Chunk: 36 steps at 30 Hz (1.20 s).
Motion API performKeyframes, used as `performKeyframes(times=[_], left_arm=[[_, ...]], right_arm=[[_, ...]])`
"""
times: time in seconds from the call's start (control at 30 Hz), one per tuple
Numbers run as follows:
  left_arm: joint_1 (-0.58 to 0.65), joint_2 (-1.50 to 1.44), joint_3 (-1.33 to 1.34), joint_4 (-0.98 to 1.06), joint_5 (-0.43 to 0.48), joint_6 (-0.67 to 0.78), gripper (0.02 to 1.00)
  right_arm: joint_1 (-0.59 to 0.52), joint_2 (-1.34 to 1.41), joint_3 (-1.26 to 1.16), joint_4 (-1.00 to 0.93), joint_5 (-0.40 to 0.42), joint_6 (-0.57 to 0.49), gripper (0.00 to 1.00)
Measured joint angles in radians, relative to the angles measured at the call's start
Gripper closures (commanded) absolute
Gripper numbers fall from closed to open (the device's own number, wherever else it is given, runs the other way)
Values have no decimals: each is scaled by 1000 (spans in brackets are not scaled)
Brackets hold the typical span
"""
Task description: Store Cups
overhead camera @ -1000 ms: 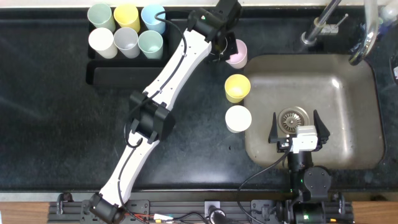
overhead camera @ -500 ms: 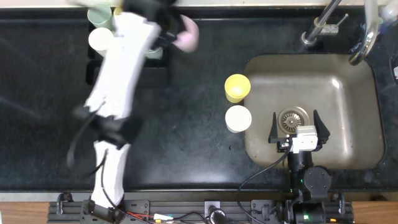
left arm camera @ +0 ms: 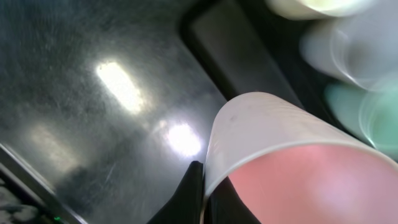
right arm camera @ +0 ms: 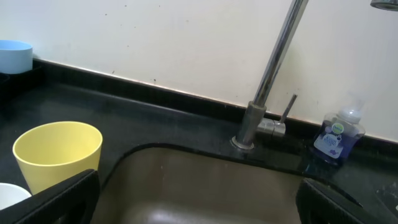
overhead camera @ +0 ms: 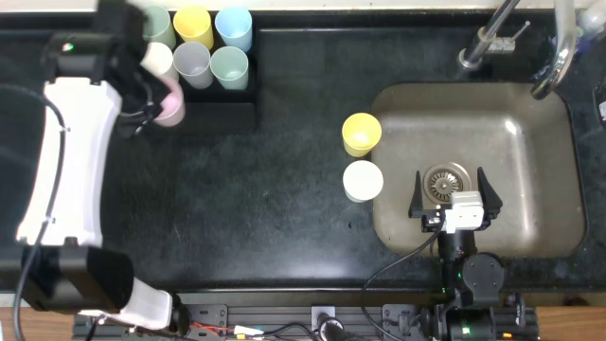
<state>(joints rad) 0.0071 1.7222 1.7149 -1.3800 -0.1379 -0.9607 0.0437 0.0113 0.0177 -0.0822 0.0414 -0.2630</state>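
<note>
Looking down on a dark speckled countertop [overhead camera: 284,218] with a steel sink [overhead camera: 530,237] sitting at the right of the frame. Pinching the wall of a pink cup [overhead camera: 169,102] in the left gripper [left arm camera: 205,202], fingers clamping inside and outside the rim, at the upper left of the top view. Hanging tilted by the left end of a black tray [overhead camera: 222,118], just below a racked white cup [overhead camera: 154,59]; not showing clearly whether over the tray's corner or the counter beside it. Holding more upright cups in the tray's back rows: a pale green cup [overhead camera: 151,19], a racked yellow cup [overhead camera: 193,24], a blue cup [overhead camera: 233,26], a grey cup [overhead camera: 192,62] and a mint cup [overhead camera: 229,66]. Standing loose at centre frame, just beside the sink's left rim, a yellow cup [overhead camera: 361,133] and below it a loose white cup [overhead camera: 363,180], close together. Hovering over the sink near the drain [overhead camera: 445,177], at the lower right, the right gripper [overhead camera: 452,187], fingers spreading wide and grasping nothing. Rising behind the sink, a faucet [right arm camera: 267,81], with a soap bottle [right arm camera: 337,137] beside it.
</note>
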Motion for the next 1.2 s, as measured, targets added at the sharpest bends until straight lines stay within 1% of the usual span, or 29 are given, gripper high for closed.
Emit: performKeyframes(times=[0.07,0.17,0.33,0.6,0.93,1.2], left_arm=[[44,10,-41,29,37,-7,982],[76,18,-50,64,77,-10,982],[114,35,-50,77,113,-14,982],[140,127,-50,148,127,-40,982],[177,130,-50,159,135,-69,982],[179,138,-50,188,138,-81,982]], right_arm=[[0,0,0,0,0,0,5],[0,0,0,-1,0,0,3],[0,0,0,0,0,0,3],[0,0,0,0,0,0,5],[0,0,0,0,0,0,3],[0,0,0,0,0,0,3]])
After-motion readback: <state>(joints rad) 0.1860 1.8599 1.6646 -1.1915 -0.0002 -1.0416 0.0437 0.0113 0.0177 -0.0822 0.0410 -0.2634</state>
